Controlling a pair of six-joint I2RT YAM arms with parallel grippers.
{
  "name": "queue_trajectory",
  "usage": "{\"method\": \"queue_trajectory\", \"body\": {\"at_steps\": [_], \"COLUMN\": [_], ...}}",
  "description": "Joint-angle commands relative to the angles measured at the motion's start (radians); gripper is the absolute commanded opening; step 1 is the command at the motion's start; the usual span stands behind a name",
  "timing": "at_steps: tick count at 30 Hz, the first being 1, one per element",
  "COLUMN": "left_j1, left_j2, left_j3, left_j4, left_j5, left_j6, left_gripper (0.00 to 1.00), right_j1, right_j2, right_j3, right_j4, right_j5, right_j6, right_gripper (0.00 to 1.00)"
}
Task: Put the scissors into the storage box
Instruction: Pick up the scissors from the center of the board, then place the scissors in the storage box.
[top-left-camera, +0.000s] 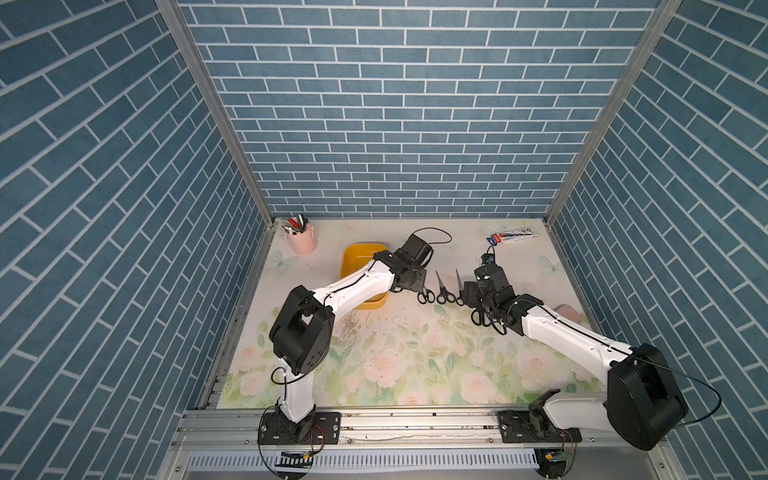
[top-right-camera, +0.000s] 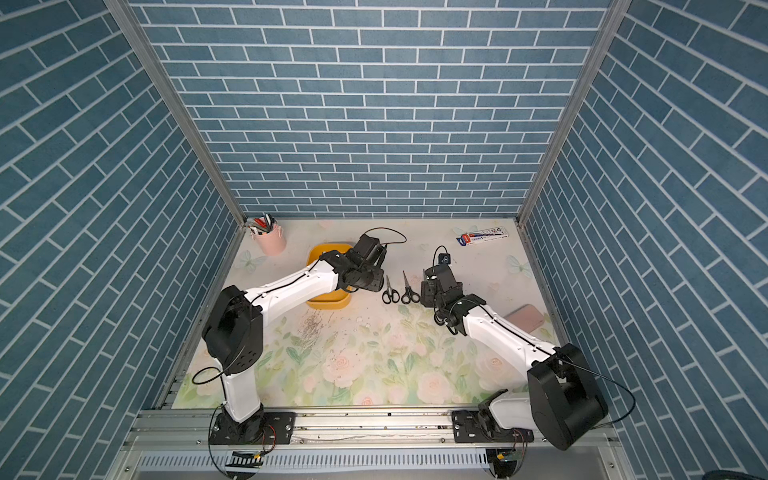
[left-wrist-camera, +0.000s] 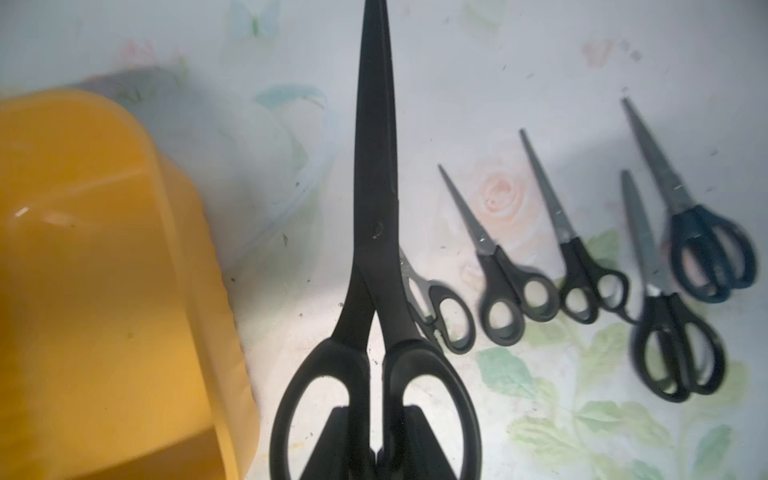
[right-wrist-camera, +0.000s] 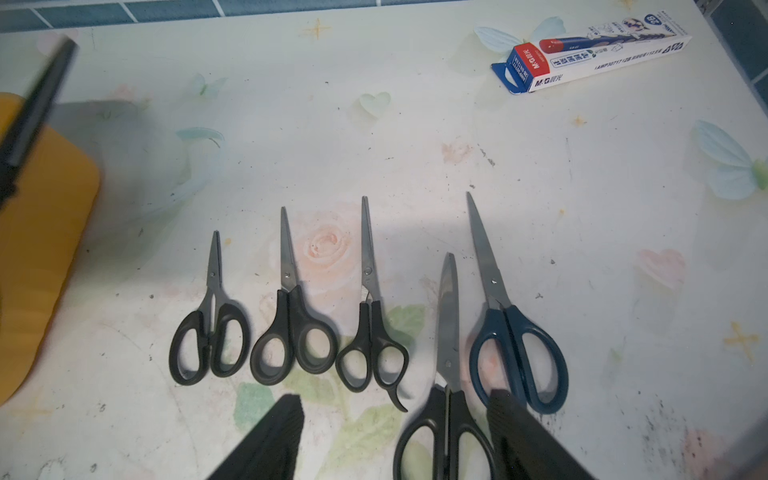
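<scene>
Left wrist: left claw (left-wrist-camera: 376, 449) clamps scissors (left-wrist-camera: 376, 187) (box (left-wrist-camera: 104, 270) seemingly beside).

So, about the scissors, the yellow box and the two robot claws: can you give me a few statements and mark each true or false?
1. The left gripper grips a large black pair of scissors. True.
2. The right gripper is clamped on the blue-handled scissors. False: its jaws stand open and hold nothing.
3. Five pairs of scissors lie on the table. True.
4. The pink cup stands inside the storage box. False: it stands on the table, apart from the box.
</scene>
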Motion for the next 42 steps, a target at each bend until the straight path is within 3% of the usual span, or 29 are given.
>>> {"method": "queue_trajectory", "body": {"at_steps": [1, 7, 12, 31, 35, 37, 42], "left_j1": [0.044, 0.171, 0.261, 0.303, 0.303, 0.303, 0.302], "left_j2": [-0.078, -0.198, -0.211, 0.009, -0.003, -0.008, -0.040], "left_j3": [-0.033, -0.193, -0.301, -0.277, -0.275, -0.274, -0.261], "left_j4": [-0.027, -0.005, 0.027, 0.065, 0.067, 0.065, 0.050], "left_j5": [-0.025, -0.044, -0.017, -0.047, -0.050, -0.045, -0.030], "left_j6": [-0.031, -0.033, 0.010, 0.061, 0.056, 0.054, 0.043], "left_gripper": [0.00, 0.00, 0.00, 0.00, 0.11, 0.35, 0.47], "right_j1": [0.004, 0.020, 0.035, 0.054, 0.054, 0.053, 0.054], "right_j2": [-0.007, 0.024, 0.066, 0.054, 0.070, 0.078, 0.091], "right_j3": [0.003, 0.018, 0.047, 0.001, -0.001, 0.004, 0.019], "right_j4": [0.017, 0.043, 0.042, 0.051, 0.058, 0.060, 0.066], "right_j5": [-0.019, -0.067, -0.087, -0.075, -0.077, -0.076, -0.074], "right_j6": [-0.017, -0.050, -0.055, -0.058, -0.062, -0.065, -0.070], "right_gripper": [0.75, 0.74, 0.74, 0.74, 0.74, 0.74, 0.74]}}
